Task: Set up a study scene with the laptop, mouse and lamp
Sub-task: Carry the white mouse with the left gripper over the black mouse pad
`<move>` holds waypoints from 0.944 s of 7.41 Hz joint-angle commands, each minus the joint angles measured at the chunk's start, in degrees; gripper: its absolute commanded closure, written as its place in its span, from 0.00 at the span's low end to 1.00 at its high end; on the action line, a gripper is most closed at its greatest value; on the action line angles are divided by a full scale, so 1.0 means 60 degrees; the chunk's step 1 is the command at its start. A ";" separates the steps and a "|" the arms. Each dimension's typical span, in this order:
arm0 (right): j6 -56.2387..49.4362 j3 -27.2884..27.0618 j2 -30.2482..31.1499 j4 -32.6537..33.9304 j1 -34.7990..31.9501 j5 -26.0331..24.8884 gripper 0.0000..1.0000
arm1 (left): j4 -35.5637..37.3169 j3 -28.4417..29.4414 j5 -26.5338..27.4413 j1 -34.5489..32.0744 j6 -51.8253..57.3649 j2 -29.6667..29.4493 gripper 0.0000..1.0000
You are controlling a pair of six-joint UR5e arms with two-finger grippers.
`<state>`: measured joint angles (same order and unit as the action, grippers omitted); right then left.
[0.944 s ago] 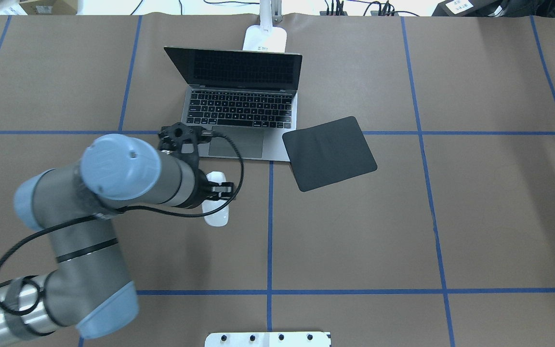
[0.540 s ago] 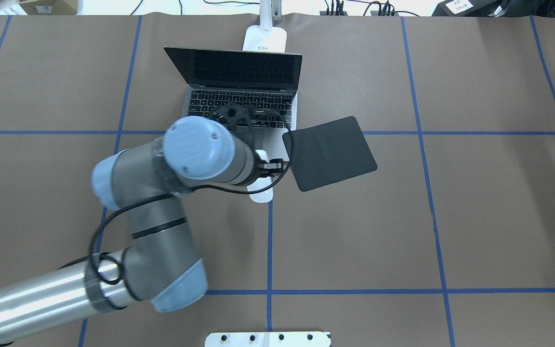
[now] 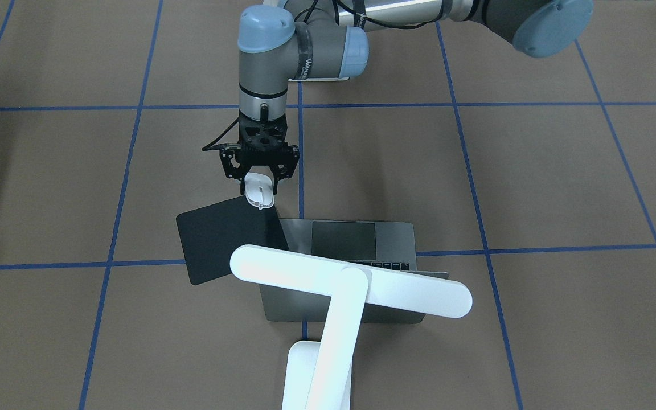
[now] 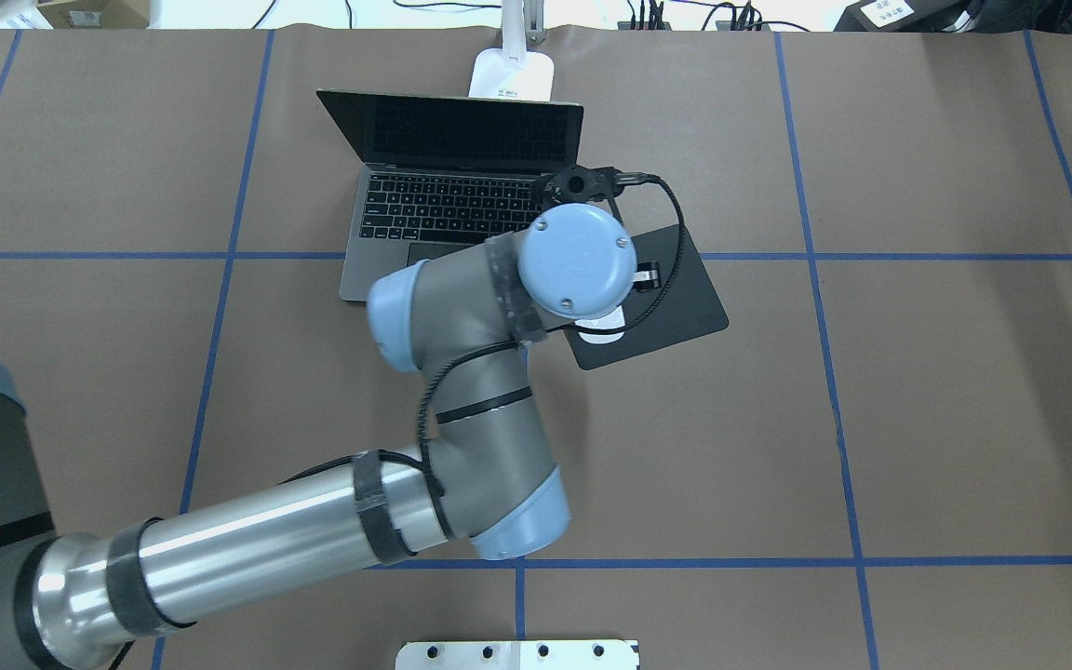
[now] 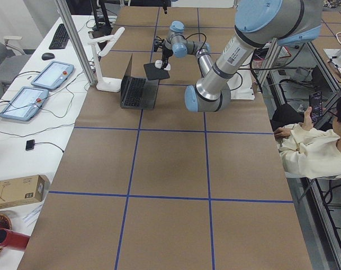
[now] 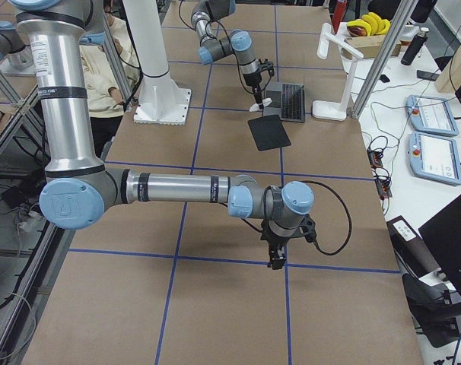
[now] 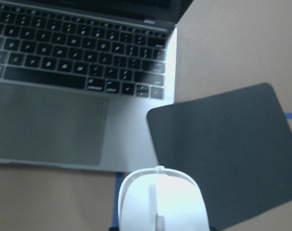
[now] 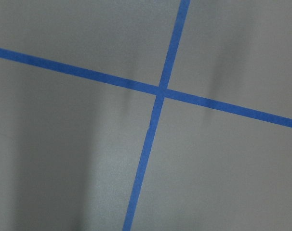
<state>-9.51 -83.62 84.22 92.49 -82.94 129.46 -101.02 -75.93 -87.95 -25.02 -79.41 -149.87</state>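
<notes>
Left gripper clamped on the mouse, held above the black mat beside the laptop, presumably for set-down there. Right gripper: empty, above the bare table; whether open or closed, I cannot tell.

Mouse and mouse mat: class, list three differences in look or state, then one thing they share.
Colour: the mouse is glossy white, the mouse mat matt black. Shape: the mouse is a rounded oval, the mouse mat a flat sheet with rounded corners. State: the left tool grips the mouse above the mouse mat's edge, while the mouse mat lies on the table. Shared: both are beside the laptop.
</notes>
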 commanded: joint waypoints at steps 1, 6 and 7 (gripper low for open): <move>-0.0041 0.0006 -0.0047 -0.0005 -0.0048 0.0001 0.00 | -0.0593 0.1617 0.0943 0.0331 -0.0328 -0.0859 0.72; 0.0002 0.0021 -0.0003 -0.0195 -0.0151 0.0030 0.00 | -0.1503 0.2914 0.2383 0.0977 -0.0608 -0.0935 0.14; 0.0017 0.0021 -0.0018 -0.0195 -0.0180 0.0030 0.00 | -0.1489 0.2797 0.2354 0.0963 -0.0463 -0.0921 0.04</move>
<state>-9.50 -83.53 84.16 91.38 -83.83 129.63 -109.88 -58.78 -74.00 -19.33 -82.77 -155.36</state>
